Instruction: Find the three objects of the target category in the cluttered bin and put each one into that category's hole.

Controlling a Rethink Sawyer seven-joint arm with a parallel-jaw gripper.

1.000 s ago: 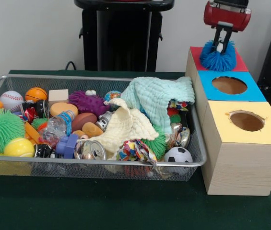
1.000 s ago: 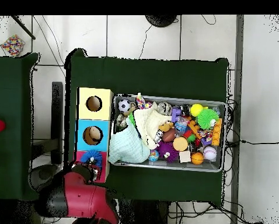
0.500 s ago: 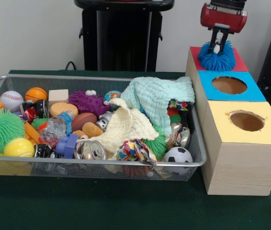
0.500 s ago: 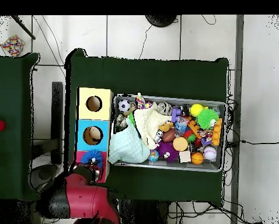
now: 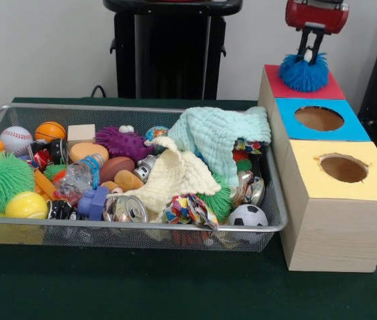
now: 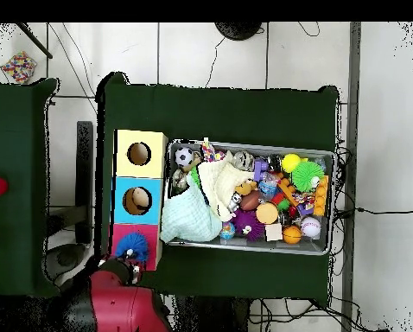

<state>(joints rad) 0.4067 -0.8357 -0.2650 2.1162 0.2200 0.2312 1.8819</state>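
Fuzzy blue puffball [image 5: 303, 72] over red-framed hole [image 5: 328, 89]

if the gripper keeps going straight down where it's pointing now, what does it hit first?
Most likely the red surround of the hole, with the blue fuzzy puffball held in the gripper. The tips look to be at the puffball's top, gripping it.

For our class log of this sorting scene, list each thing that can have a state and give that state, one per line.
gripper: above the puffball, fingers close together, gripping it
blue puffball: held over the red hole, not dropped in
blue hole: uncovered
yellow hole: uncovered
wire bin: full of clutter
drink can: lying on its side
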